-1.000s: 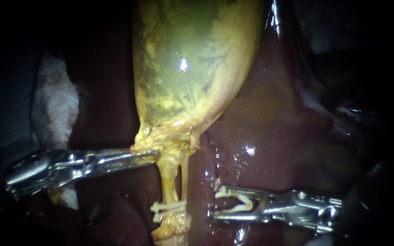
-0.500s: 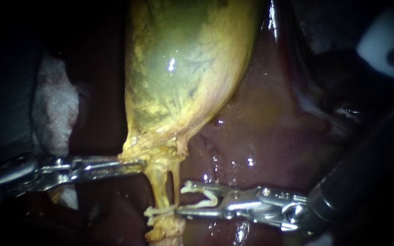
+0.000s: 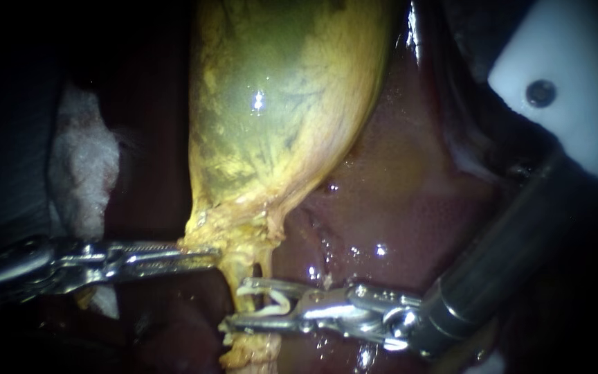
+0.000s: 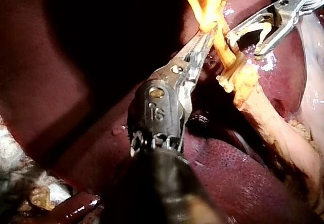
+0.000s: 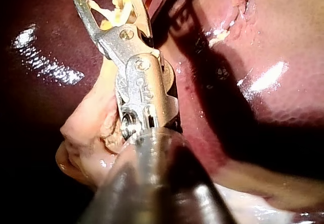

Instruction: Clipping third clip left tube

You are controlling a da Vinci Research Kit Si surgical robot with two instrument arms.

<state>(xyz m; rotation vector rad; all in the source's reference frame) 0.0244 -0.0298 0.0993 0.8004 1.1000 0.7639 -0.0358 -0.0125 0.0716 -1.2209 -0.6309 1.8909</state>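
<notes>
The yellow-green gallbladder (image 3: 278, 111) narrows down into a thicker left tube (image 3: 238, 271) and a thin right tube (image 3: 266, 263). My left instrument (image 3: 198, 256) is shut on the yellow tissue at the gallbladder's neck, also seen in the left wrist view (image 4: 206, 34). My right instrument (image 3: 235, 303) stands open with a white clip (image 3: 269, 302) seated in its jaws. Its jaws are in front of both tubes near a clip (image 3: 228, 339) that sits on the left tube. In the right wrist view the jaws (image 5: 109, 4) have yellow tube tissue behind their gap.
Dark red, wet liver (image 3: 410, 208) lies behind and to the right of the tubes. White gauze (image 3: 81, 166) sits at the left. A white housing (image 3: 569, 90) with round holes fills the upper right above the right shaft (image 3: 493, 256).
My right instrument has advanced leftward, and its open jaws with the clip now reach in front of the tubes. The white housing has come into view. My left instrument keeps its hold.
</notes>
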